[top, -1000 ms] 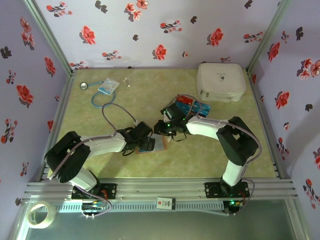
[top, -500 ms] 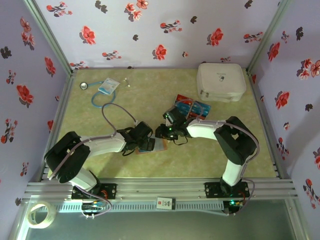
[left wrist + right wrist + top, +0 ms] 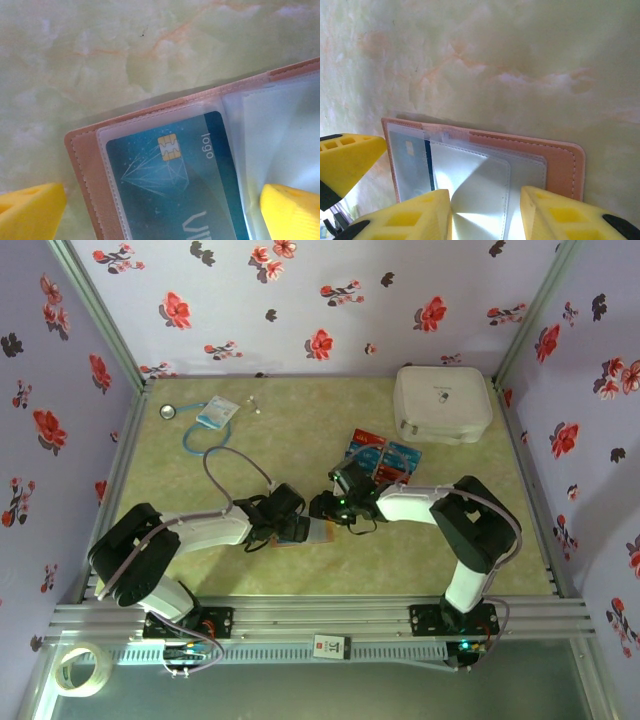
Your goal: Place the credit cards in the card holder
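The tan-pink card holder [image 3: 314,533] lies open on the table between my two grippers. In the left wrist view a teal card [image 3: 170,190] sits inside a clear pocket of the card holder [image 3: 85,165]. My left gripper [image 3: 162,212] is open, its yellow fingers straddling that half. My right gripper [image 3: 485,215] is open over the holder's [image 3: 562,160] clear pocket leaves, one of which curls up against its left finger. The teal card [image 3: 410,170] shows through plastic beside a finger [image 3: 345,157] of the left gripper. More credit cards [image 3: 385,455], red and blue, lie behind the right gripper [image 3: 322,508].
A big white rounded case [image 3: 442,403] stands at the back right. A blue-white packet with a cord [image 3: 216,413] and a small round thing [image 3: 167,411] lie at the back left. A tape roll [image 3: 82,668] sits off the table, front left. Flowered walls enclose the table.
My right gripper has shifted toward the near side over the card holder and its jaws have spread wider, uncovering the loose cards behind it. The left arm has stayed put.
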`<state>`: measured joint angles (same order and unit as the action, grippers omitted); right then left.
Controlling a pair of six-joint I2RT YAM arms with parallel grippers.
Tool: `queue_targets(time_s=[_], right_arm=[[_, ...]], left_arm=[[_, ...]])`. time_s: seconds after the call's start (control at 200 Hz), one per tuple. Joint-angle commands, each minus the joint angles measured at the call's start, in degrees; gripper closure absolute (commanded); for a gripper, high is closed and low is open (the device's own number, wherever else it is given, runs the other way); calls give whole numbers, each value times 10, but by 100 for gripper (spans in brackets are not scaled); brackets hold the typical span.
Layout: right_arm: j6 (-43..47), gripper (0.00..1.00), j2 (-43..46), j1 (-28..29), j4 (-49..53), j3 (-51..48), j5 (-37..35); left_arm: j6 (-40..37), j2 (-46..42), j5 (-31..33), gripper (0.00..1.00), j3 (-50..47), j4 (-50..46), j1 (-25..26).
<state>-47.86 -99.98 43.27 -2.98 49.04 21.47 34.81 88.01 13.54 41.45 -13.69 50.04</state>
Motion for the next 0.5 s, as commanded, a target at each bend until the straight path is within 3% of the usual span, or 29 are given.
queue_targets(time_s=[0.0, 0.495], right_arm=[[-20, 59, 15, 6, -6, -15, 5], [-34, 58, -3, 11, -28, -13, 18]], left_arm=[[4, -10, 17, 0, -10, -6, 5], [0, -30, 19, 0, -6, -13, 5]])
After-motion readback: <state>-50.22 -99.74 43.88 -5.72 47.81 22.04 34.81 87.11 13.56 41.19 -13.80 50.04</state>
